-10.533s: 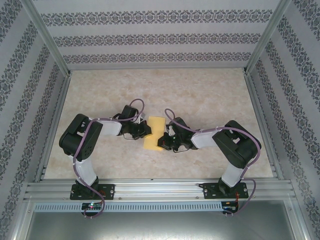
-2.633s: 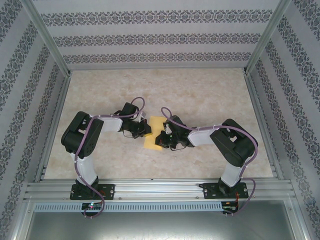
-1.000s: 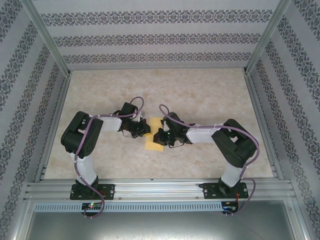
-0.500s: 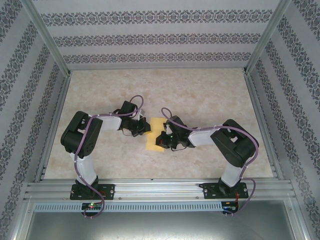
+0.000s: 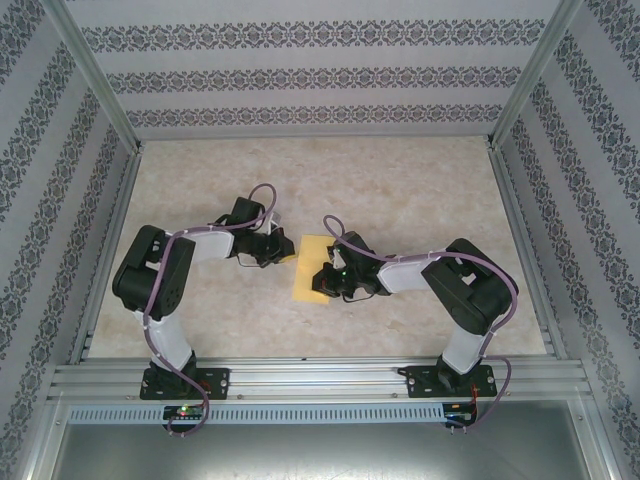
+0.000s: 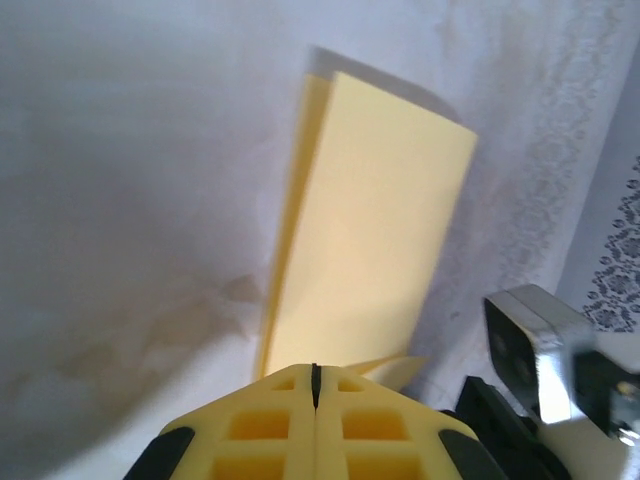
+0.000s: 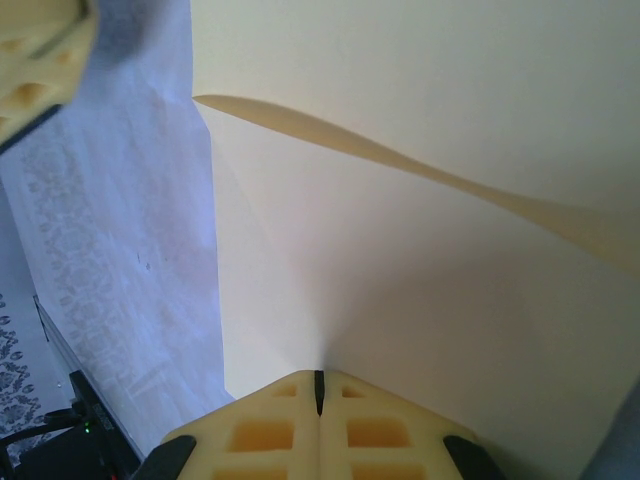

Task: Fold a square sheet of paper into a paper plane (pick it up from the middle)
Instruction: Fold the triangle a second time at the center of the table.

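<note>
Yellow sits in the middle of the marbled beige worktop (image 5: 400,190) right now. The thin yellow square sheet of paper (image 5: 303,280) lies there doubled over into a narrow rectangle, its long side running near to far, between the two arms. We read this as an early fold being creased, with the pointed plane shape not yet made.

Our left fingers (image 6: 262,425) are clenched, pads pressed together with just a hairline seam between them. They sit at the sheet's left edge, toward its far half, and one corner of the top layer curls up just beside them. Whether any paper is caught in that seam, we cannot tell.

Our right fingers (image 7: 270,432) are clenched too, over the right side of the sheet. The paper runs straight into their tips, soft wrinkles fan out from that spot, and a raised ridge crosses the sheet beyond. So we judge they are pinching a layer.

To do this step well, we'd want one side keeping the sheet steady while the other works the fold. The edges should be matched before any pressing, since the two layers look slightly offset along the left edge. Thin paper buckles easily, so we'd pull low and gently, and press along the crease rather than across it.
</note>
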Available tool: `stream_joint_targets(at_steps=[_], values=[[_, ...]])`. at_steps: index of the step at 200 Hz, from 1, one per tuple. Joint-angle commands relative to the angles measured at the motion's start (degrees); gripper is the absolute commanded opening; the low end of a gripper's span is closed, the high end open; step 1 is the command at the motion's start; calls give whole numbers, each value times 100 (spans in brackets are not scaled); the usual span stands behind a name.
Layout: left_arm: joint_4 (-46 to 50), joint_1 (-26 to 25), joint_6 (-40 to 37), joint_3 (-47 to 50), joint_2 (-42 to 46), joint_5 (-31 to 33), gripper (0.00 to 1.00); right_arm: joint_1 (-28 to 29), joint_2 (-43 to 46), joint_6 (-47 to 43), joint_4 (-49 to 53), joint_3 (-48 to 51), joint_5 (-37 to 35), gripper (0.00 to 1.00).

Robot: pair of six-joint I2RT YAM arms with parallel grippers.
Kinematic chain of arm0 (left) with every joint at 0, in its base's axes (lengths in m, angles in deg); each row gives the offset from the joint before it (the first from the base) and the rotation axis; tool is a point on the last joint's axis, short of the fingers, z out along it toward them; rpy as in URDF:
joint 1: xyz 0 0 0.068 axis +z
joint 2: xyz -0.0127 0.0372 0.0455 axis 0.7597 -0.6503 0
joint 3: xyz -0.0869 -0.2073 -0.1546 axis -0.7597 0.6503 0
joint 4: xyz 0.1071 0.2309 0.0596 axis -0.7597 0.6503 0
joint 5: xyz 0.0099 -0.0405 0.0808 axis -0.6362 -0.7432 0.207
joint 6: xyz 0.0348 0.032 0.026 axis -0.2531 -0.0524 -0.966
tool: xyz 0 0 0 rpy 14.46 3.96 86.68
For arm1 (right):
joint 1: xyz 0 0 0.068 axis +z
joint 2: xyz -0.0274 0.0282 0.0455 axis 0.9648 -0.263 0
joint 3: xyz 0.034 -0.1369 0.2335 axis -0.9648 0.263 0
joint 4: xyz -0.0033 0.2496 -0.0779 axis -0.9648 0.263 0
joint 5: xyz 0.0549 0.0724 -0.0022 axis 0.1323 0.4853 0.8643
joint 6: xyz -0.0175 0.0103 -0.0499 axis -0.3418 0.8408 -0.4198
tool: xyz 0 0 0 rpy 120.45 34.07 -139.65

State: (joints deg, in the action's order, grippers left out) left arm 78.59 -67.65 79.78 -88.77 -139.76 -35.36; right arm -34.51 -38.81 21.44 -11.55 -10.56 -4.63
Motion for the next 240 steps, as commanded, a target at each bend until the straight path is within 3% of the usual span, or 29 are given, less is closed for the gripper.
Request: stream_joint_targets(at_steps=[1,33,140,240], values=[[-336,-228,77,128,106,-244,4,-42,-173,-12,763,165,-249,0],[-168,-531,-70,145,-98,-66,2,-34,-211,-18,774,107,-243,0],[4,-475,-284,159,-365,424,2,-33,-180,-62,999,74,-283,0],[454,-487,-195,43,604,452,4,-31,-166,-28,874,100,-288,0]])
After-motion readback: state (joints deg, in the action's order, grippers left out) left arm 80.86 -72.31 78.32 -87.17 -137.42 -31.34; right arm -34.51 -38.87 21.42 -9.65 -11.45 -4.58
